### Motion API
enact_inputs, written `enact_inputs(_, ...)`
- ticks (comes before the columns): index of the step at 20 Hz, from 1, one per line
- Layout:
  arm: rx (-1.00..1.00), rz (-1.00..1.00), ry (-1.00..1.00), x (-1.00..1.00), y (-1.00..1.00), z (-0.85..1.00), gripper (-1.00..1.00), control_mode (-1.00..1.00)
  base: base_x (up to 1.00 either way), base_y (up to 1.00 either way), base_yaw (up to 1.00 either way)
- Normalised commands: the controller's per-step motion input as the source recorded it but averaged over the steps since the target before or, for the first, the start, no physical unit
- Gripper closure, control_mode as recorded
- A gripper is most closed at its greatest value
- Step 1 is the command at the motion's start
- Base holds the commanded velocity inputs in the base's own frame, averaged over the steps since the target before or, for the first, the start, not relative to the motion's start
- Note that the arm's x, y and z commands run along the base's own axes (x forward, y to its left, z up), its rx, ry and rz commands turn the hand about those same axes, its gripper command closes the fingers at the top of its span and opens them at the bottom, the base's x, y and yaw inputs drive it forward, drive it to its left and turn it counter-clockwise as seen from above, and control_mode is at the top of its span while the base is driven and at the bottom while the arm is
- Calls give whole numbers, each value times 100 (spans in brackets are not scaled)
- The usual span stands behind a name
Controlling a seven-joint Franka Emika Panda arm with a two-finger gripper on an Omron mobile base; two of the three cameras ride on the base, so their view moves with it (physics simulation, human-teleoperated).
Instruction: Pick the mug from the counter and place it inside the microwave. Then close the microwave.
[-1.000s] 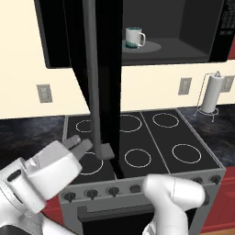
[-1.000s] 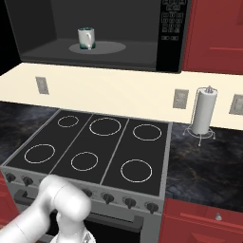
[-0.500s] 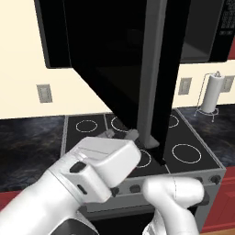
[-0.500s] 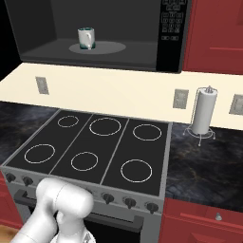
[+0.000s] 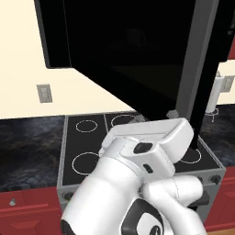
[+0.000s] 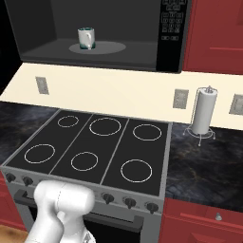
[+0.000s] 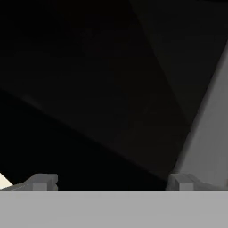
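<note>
Black glossy door (image 5: 137,59) of the microwave (image 6: 173,33) has swung further toward shut than half a second ago; its grey bar handle (image 5: 195,69) has moved right in the left base view, with the arm's wrist now pressed up close behind it. Mug (image 6: 86,38) unchanged: upright on the turntable (image 6: 97,47) inside the cavity, so placing looks done and only the closing push remains. Gripper (image 7: 111,181) spread wide, holding nothing, tips just off the dark door face. Hidden: actual contact point on the door, and the door's edge in the right base view. Counter (image 6: 204,156) bare left of the stove.
</note>
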Motion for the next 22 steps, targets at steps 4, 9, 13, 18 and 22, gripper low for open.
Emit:
enact_inputs(4, 12, 2, 0, 38, -44, 0, -100, -100, 0, 0, 0)
enact_inputs(9, 14, 0, 0, 33, -56, 0, -100, -100, 0, 0, 0)
enact_inputs(13, 16, 0, 0, 22, -53, 0, -100, -100, 0, 0, 0)
enact_inputs(18, 15, 0, 0, 30, -51, 7, -100, -100, 0, 0, 0)
enact_inputs(22, 11, 9, 0, 43, -49, 15, -100, -100, 0, 0, 0)
